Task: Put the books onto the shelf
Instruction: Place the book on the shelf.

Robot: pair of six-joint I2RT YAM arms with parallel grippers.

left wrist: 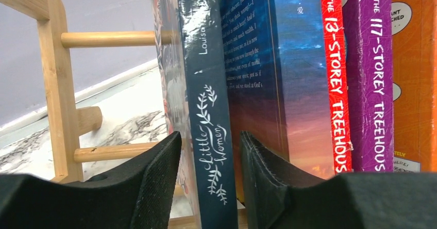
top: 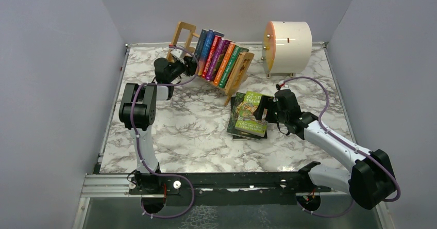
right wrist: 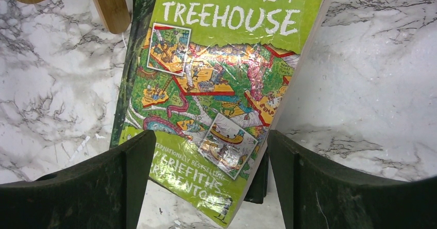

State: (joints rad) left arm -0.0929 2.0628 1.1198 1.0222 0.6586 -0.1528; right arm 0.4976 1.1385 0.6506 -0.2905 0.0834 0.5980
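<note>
Step in hand, as I read it: shelving. My L gripper (left wrist: 210, 136) is at the shelf (top: 183, 33), far-left. Its jaws are slightly apart either side of the Little Women spine (left wrist: 203, 74), w/ a sliver of gap at one pad, so not clamped. That book stands at the left end of the row (top: 219, 59).

R gripper (right wrist: 211, 136) hovers w/ jaws wide apart (nothing held) over the green 65-Storey Treehouse (right wrist: 227, 59), which tops the stack (top: 238, 128) on the marble table (top: 196, 131), near-right of the shelf.

Next, I'd judge: back L out w/o tipping the row, then drop R to pinch the top book's edge.

Other txt: "The 13-Storey Treehouse" on the red spine (left wrist: 335, 84), "The 117-Storey Treehouse" on the purple spine (left wrist: 371, 84), "Louisa… Alc" partial.
</note>
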